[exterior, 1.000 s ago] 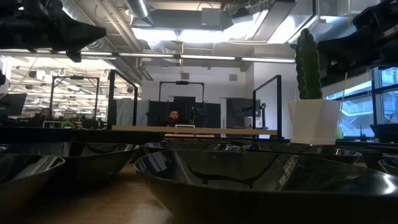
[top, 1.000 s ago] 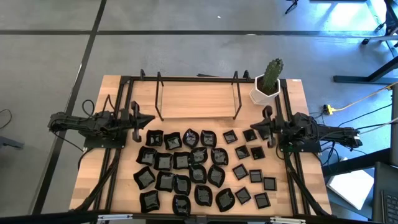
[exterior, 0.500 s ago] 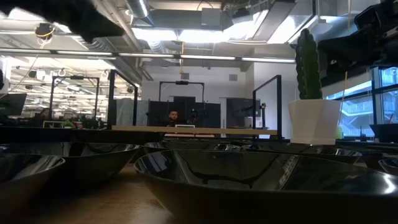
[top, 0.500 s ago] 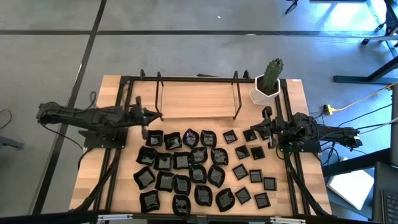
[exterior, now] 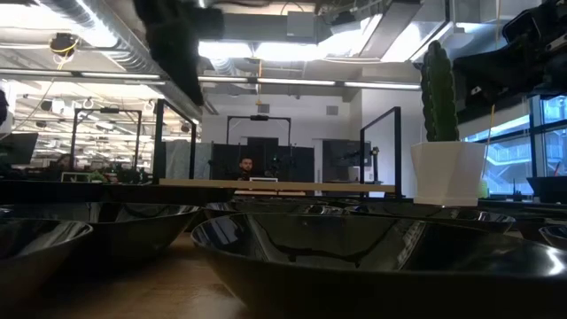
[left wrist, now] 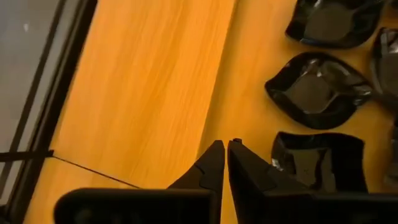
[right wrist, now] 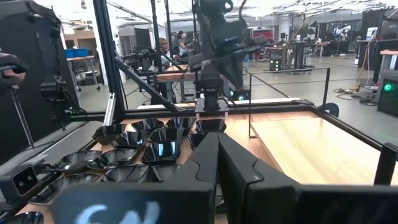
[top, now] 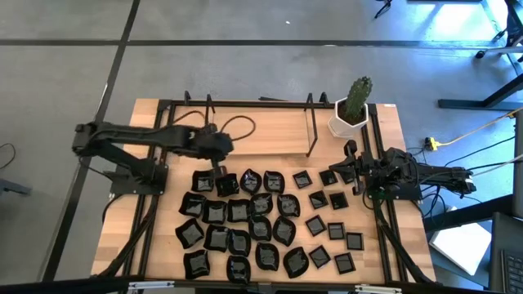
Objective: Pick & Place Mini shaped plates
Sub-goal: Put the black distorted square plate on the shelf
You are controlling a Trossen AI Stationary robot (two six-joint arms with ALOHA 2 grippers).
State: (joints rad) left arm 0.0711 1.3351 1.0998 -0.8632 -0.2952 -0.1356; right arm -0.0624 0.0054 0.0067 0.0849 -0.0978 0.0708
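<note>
The left gripper point(top: 219, 170) hangs fingers nearly clenched, empty, above bare wood at the 11 o'clock corner of the tiny glossy black mini shaped plates point(top: 261, 220), which spread across the light wooden table point(top: 261, 131). At 3 o'clock the right gripper point(top: 353, 170) waits, clenched, empty.

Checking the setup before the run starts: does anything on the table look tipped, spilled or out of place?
Nothing stands out. The glossy black mini plates lie flat in a loose cluster on the wooden table, and the white pot with the green cactus stands upright at the far right corner.
</note>
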